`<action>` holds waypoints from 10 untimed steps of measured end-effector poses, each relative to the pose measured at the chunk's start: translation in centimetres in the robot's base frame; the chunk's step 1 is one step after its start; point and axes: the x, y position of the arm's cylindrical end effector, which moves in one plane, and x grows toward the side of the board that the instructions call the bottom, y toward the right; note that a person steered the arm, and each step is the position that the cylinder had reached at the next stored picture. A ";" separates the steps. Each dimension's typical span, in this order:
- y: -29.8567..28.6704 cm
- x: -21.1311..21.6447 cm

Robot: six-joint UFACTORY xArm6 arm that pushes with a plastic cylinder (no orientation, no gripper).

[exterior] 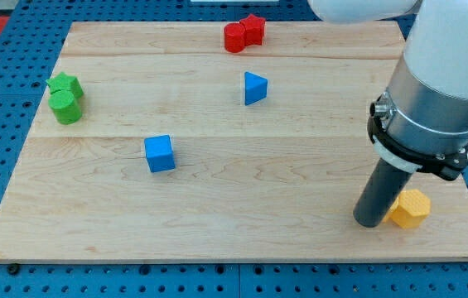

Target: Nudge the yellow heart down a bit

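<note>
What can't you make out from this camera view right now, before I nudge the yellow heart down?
- My tip: its end sits against the left side of a yellow block; actual contact can't be confirmed.
- Yellow block: the rod covers its left part, so a heart shape can't be confirmed. Another yellow block shows just right of it.
- Board at the view's right: the arm hides much of it.
- Arm: cut off by the top edge.

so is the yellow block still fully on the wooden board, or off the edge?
On. The yellow block sits inside the wooden board's bottom-right corner, beside my tip.
</note>
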 end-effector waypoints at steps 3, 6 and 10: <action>-1.6 -2.3; -2.4 -6.3; 2.0 -5.1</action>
